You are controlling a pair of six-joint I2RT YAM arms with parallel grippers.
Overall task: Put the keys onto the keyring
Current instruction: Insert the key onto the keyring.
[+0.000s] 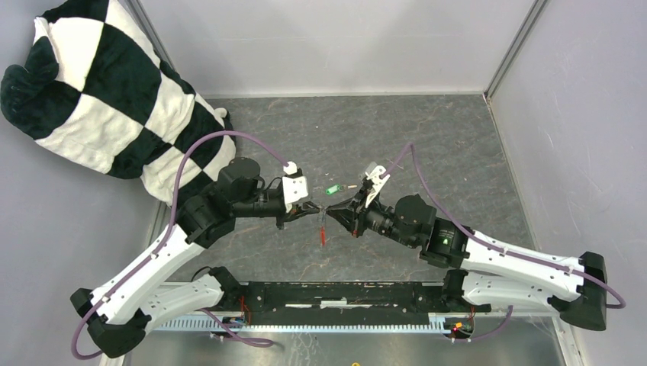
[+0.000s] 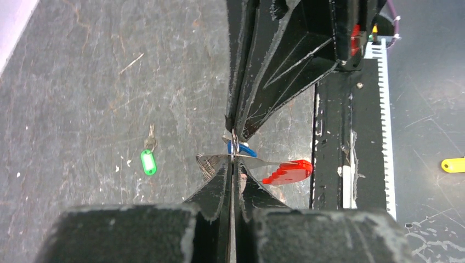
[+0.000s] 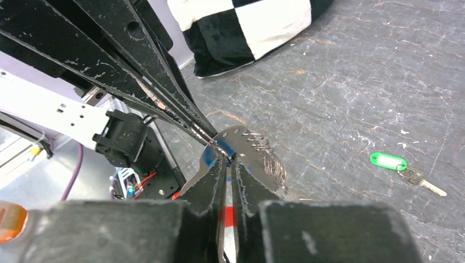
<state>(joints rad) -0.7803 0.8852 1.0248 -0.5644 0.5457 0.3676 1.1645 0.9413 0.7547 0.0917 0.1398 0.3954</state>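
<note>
Left pincer point(image 2: 233, 164) clamped shut on the keyring point(image 2: 288, 171), right pincer point(image 3: 228, 164) narrow on the blue key point(image 2: 244, 149); green key point(image 2: 148, 162) lay apart

The green key point(image 1: 333, 190) lies flat on the worktop, well apart from the rest. The blue key point(image 2: 242, 149) is up in the air against the keyring point(image 3: 268, 159), a metal plate with small rings along its edge, whose red tag point(image 2: 288, 171) juts sideways.

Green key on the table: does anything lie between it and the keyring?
No. In the left wrist view only bare, scratched table separates the green key from the keyring's clump of small rings.
</note>
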